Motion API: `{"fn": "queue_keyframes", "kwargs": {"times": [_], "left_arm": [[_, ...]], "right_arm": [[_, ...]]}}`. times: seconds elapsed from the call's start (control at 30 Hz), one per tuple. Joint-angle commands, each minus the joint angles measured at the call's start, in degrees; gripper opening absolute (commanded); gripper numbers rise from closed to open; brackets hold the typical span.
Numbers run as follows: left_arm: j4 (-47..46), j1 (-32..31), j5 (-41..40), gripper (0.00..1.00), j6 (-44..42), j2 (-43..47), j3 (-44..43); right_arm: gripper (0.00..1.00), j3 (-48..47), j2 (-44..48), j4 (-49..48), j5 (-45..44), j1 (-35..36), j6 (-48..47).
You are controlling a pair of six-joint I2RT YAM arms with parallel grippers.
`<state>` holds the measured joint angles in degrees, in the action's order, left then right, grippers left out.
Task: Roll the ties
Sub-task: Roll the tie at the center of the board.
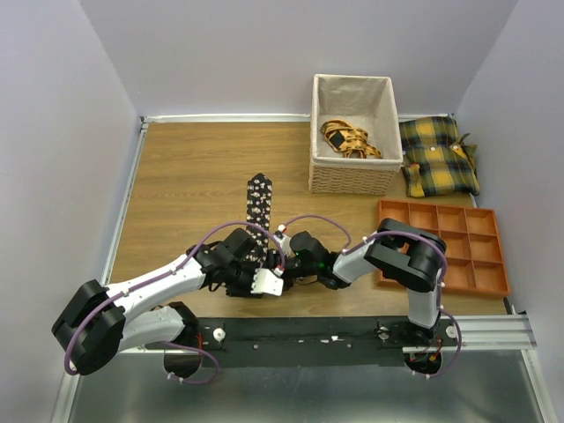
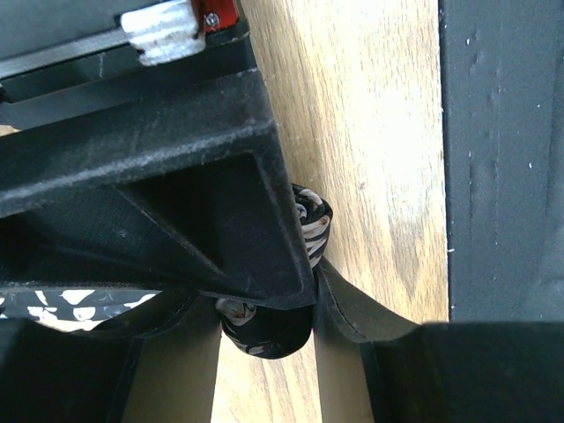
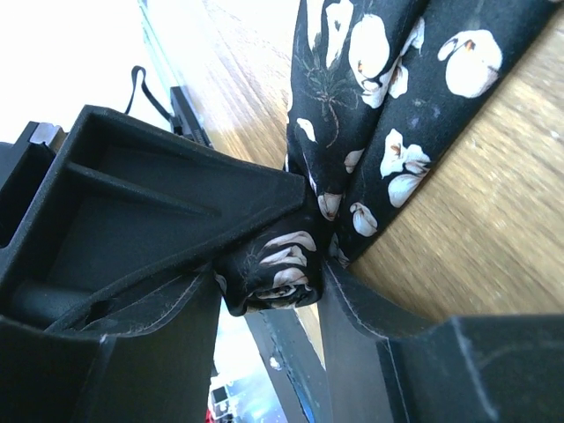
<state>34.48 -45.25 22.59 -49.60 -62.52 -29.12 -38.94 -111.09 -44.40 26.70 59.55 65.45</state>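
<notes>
A black tie (image 1: 258, 203) with white flowers lies as a strip on the wooden table, its near end wound into a small coil (image 2: 273, 330). My left gripper (image 1: 264, 275) and right gripper (image 1: 291, 266) meet at that coil near the front edge. In the left wrist view the coil sits between the fingers of the left gripper (image 2: 264, 352), touching both. The right wrist view shows the coil (image 3: 273, 269) filling the gap of the right gripper (image 3: 269, 326), with the loose strip (image 3: 379, 88) running away across the wood. Each wrist view is partly blocked by the other gripper's finger.
A lined wicker basket (image 1: 351, 181) at the back right holds yellow-brown fabric (image 1: 348, 138). Yellow-and-black plaid cushions (image 1: 438, 157) lie to its right. An orange compartment tray (image 1: 449, 247) sits at the right, beside the right arm.
</notes>
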Motion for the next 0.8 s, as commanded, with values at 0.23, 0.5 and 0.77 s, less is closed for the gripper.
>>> {"fn": "queue_keyframes", "kwargs": {"times": [0.23,0.5,0.77], "left_arm": [[5.7,-0.4,0.0,0.0,-0.1,-0.7,0.8],[6.0,-0.4,-0.6,0.0,0.0,-0.8,1.0],[7.6,-0.3,2.0,0.0,-1.3,-1.7,0.1]], "right_arm": [[0.6,1.0,4.1,24.5,-9.2,-0.7,-8.1],[0.63,3.1,6.1,22.3,-9.0,-0.8,-8.4],[0.62,10.3,12.9,13.7,-11.0,-0.7,-11.7]]}}
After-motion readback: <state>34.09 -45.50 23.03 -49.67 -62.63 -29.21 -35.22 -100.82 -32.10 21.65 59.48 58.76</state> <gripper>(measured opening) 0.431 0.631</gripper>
